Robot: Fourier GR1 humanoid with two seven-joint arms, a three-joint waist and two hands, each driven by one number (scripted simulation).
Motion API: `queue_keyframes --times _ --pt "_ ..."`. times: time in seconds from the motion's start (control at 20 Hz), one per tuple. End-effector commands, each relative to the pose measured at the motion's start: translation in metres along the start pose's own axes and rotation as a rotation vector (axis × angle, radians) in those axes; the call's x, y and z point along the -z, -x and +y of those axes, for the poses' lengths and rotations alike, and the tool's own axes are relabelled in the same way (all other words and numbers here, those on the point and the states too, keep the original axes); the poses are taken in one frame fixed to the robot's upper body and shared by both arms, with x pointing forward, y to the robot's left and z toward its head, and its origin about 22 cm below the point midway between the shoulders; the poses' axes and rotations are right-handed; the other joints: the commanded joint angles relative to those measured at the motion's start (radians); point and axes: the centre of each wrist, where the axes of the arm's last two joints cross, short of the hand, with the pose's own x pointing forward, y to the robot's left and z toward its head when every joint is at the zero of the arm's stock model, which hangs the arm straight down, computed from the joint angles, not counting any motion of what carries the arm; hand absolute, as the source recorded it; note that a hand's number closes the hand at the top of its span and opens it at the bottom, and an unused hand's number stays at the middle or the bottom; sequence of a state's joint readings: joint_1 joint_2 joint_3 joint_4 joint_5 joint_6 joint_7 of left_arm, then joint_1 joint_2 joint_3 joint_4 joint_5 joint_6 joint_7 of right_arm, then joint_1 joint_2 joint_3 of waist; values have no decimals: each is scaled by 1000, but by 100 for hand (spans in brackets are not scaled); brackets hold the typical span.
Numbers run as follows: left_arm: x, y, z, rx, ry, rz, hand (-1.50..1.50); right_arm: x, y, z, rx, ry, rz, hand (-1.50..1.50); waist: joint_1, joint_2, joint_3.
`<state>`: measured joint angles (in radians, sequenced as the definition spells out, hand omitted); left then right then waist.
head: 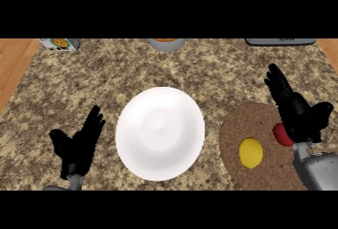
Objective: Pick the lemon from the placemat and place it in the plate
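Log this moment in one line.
lemon on placemat, untouched | plate without lemon | left hand open, left of plate | right hand open, over placemat's right edge

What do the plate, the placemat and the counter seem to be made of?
Plate: likely glazed ceramic, being smooth and plain white. Placemat: perhaps cork or woven fibre, being brown, grainy and matte. Counter: looks like granite, speckled beige and brown.

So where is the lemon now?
In the head view, the lemon lies on the round placemat, right of the plate, beside a red thing.
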<state>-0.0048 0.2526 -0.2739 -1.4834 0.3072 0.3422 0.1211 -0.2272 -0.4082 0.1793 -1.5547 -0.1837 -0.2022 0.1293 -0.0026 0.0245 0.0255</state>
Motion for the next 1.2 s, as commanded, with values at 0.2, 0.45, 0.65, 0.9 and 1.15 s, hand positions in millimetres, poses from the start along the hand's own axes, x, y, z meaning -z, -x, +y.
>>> queue_keyframes --times 0.2,0.45,0.65,0.9,1.15 --pt "26 -108 15 228 88 -445 0 13 12 90 -262 -140 -91 150 61 -14 -26" --pt "23 -114 13 257 141 -471 0 3 74 25 -900 51 138 150 51 -17 -36" --pt "26 -132 19 251 135 -477 0 -27 90 132 -618 284 2 -150 13 -23 -23" --pt "19 -125 43 261 132 -466 0 -35 107 174 -628 385 -169 -150 21 -24 -25" --pt "28 -140 52 253 107 -475 0 -27 68 181 -771 405 -163 -150 -10 -31 -28"
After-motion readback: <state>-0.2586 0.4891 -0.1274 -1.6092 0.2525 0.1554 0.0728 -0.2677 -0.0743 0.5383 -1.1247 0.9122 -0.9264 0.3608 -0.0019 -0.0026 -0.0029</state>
